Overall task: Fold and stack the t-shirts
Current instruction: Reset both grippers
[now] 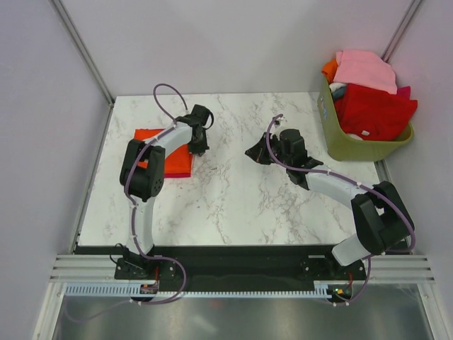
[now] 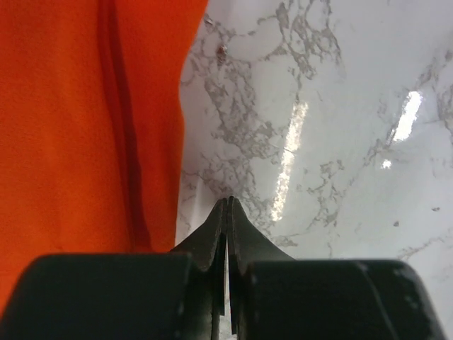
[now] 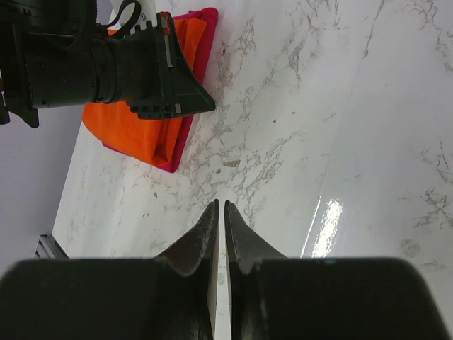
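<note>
Marble table (image 1: 233, 205): largest item, walled at left, back and right, with a broad bare stretch across the middle and near side.

Green bin (image 1: 340, 145): at the far right corner, leaning out over the right edge, heaped with pink and red clothes (image 1: 375, 110). Seen in the top view only.

Left arm (image 1: 145, 177): reaching up the left side and partly hiding the stack from above. Right arm (image 1: 340, 185): stretched from the near right toward the centre, well apart from the bin and the stack.

Orange t-shirt (image 1: 178, 156): folded flat, near the left edge at the far left, lying on the magenta t-shirt (image 1: 177, 174). From above, only a thin magenta strip at the near edge; in the right wrist view, magenta borders on two sides of the orange square. In the left wrist view, orange cloth alone, its right edge straight against bare marble.

Left gripper (image 1: 199, 149): pressed shut, holding nothing, tips over bare marble just beside the right edge of the stack; contact with the tabletop not discernible.

Right gripper (image 1: 252, 154): narrowed to a thin seam, holding nothing, over open marble near the centre, pointed toward the stack.
</note>
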`<action>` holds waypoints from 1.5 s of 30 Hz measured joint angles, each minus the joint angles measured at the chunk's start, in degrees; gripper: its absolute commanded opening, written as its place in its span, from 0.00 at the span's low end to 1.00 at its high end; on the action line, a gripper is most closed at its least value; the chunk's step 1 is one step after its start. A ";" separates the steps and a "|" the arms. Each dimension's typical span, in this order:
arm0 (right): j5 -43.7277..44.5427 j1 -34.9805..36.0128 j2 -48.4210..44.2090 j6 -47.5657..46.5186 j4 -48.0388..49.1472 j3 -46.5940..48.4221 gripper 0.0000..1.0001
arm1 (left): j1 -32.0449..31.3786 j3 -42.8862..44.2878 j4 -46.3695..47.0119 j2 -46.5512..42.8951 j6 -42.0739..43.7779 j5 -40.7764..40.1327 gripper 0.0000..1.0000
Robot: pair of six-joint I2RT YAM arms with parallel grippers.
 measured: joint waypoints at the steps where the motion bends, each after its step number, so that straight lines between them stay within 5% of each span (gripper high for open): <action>1: 0.00 0.00 0.00 0.00 -0.02 0.00 0.13 | 0.02 0.63 -0.52 0.26 0.28 -0.96 0.02; 14: -0.07 -0.42 0.00 0.04 0.04 -0.11 0.13 | 1.44 4.26 -5.86 2.82 3.34 -12.46 0.02; 24: -0.07 -1.18 -0.13 0.04 -0.13 -0.87 0.13 | 9.29 1.92 -6.54 1.36 4.98 -14.36 0.02; 31: 1.51 -1.51 -4.28 -0.28 -2.58 -2.10 0.15 | 4.04 -7.65 -3.48 -9.88 5.09 -10.78 0.02; 36: 5.57 -1.55 -13.60 -2.38 -5.95 -5.62 0.17 | -2.91 -18.78 3.23 -27.34 4.13 -6.40 0.04; 39: 9.77 -1.55 -21.97 -4.35 -8.66 -9.44 0.38 | -5.66 -26.25 6.99 -37.75 2.78 -5.20 0.08; 41: 12.87 -1.55 -28.09 -5.66 -11.26 -12.22 0.78 | -6.82 -31.63 9.86 -44.11 1.97 -4.31 0.11; 42: 14.86 -1.55 -31.26 -5.99 -12.55 -13.66 0.88 | -7.06 -34.51 11.21 -47.08 1.62 -3.58 0.12; 45: 22.23 -1.55 -40.74 -6.25 -16.31 -18.49 0.98 | -7.15 -44.19 15.80 -55.82 0.96 -1.27 0.22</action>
